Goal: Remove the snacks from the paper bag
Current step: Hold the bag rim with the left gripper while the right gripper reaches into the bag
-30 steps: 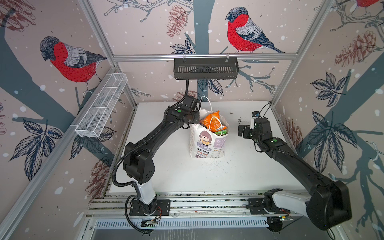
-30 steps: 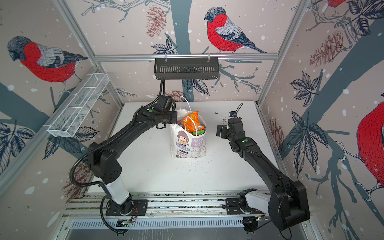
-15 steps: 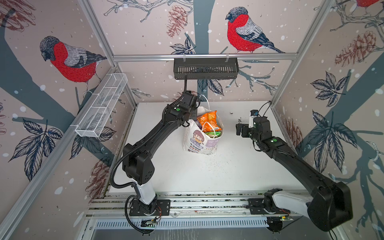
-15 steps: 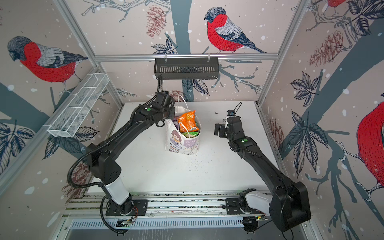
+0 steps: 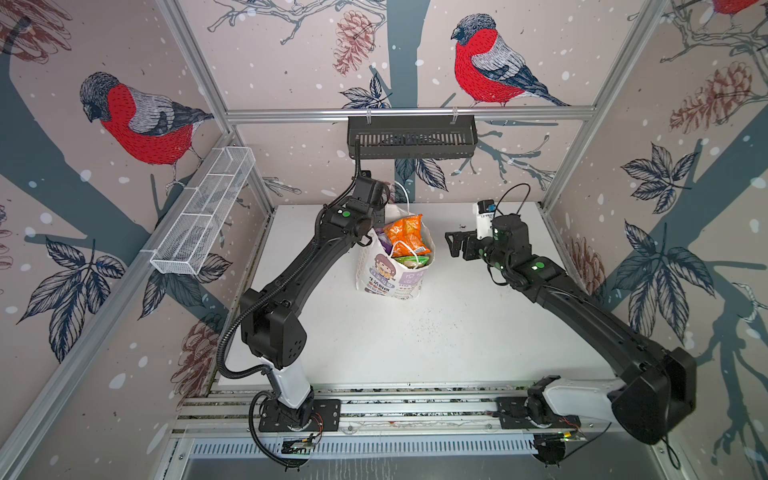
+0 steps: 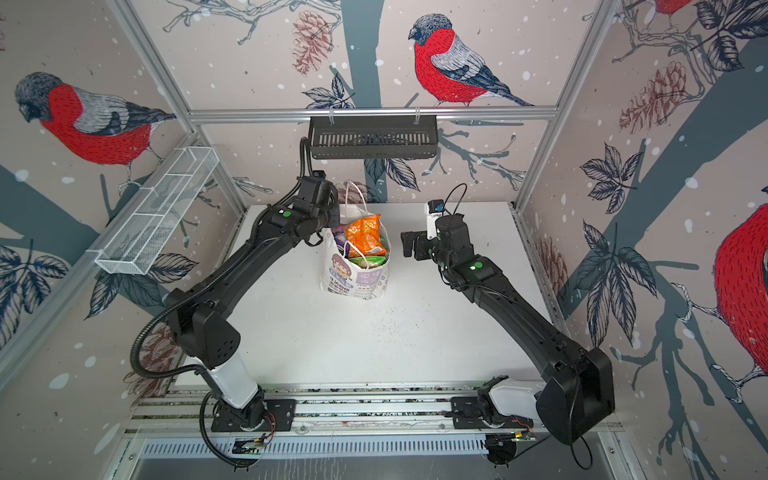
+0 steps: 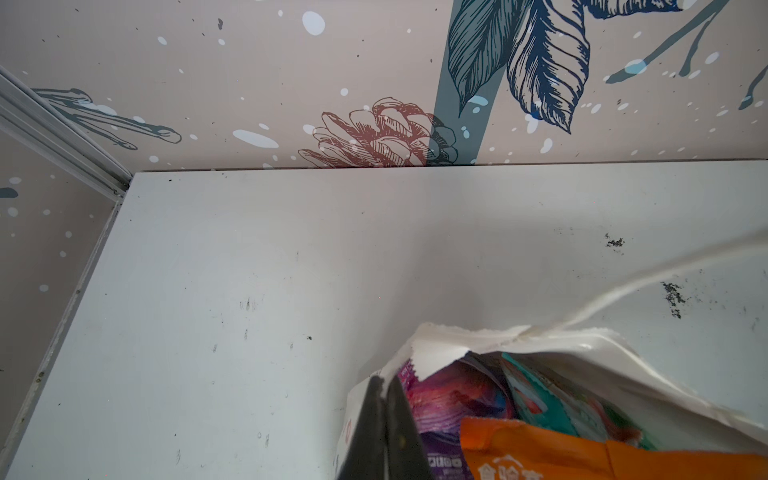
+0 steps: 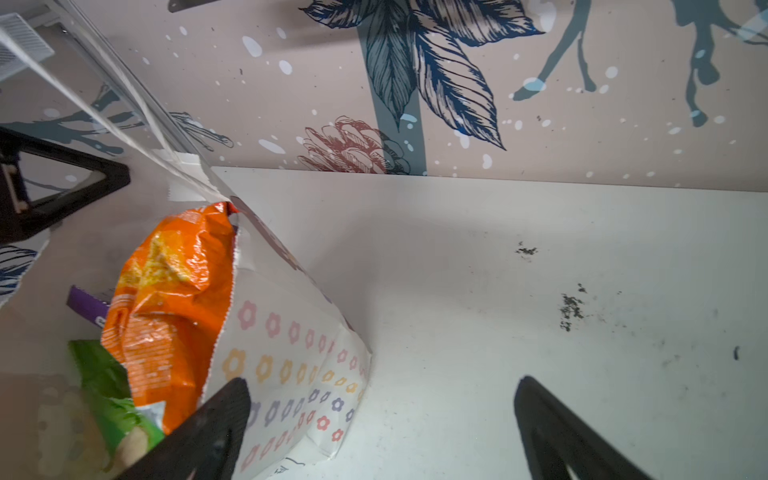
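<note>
At the left rim of the bag (image 5: pixel 390 278), the left gripper (image 7: pixel 384 419) has its jaws clamped on the paper. Snacks (image 6: pixel 366 261) sit inside the bag, an orange packet (image 5: pixel 405 239) topmost. Just right of the bag, the right gripper (image 5: pixel 453 246) holds its jaws apart, empty.

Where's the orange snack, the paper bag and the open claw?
orange snack (image 5: pixel 405 237), in a top view, crinkly middle.
paper bag (image 5: pixel 388 279), in a top view, printed front.
right gripper (image 8: pixel 382 382), right wrist view, midway between fingertips.
</note>
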{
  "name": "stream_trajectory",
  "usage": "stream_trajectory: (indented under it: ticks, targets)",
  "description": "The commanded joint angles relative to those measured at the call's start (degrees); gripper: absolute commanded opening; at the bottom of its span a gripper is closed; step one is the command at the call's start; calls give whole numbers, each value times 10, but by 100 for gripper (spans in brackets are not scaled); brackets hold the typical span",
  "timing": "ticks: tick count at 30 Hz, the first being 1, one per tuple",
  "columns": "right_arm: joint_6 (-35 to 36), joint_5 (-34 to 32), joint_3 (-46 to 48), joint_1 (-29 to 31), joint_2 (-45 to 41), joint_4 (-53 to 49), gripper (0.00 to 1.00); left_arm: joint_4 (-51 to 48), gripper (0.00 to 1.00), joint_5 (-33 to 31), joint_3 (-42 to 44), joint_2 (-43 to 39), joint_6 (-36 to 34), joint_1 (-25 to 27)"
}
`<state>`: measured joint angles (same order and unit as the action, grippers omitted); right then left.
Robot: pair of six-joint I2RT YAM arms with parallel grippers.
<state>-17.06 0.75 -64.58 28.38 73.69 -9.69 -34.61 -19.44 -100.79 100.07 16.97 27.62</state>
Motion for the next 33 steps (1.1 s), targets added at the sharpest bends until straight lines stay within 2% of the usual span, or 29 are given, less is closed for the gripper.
stream_trajectory:
  ticks: [1, 12, 16, 27, 28, 33]
  targets:
    - [-22, 52, -30, 15, 5, 6, 100, 59, 0, 0, 15, -16, 6, -2]
    - [-23, 75, -136, 98, 93, -45, 95, 75, 0, 25, 35, -23, 7, -4]
    - [-22, 84, -157, 109, 121, -50, 92, 79, 0, 30, 38, -24, 7, -7]
    - [-12, 58, -212, 113, 186, -83, 92, 80, 0, 26, 61, -43, 32, -32]
    - [-11, 53, -220, 113, 192, -89, 92, 82, 3, 23, 66, -48, 35, -36]
    - [5, 44, -255, 114, 226, -113, 92, 113, 51, 25, 101, -82, 32, -39]
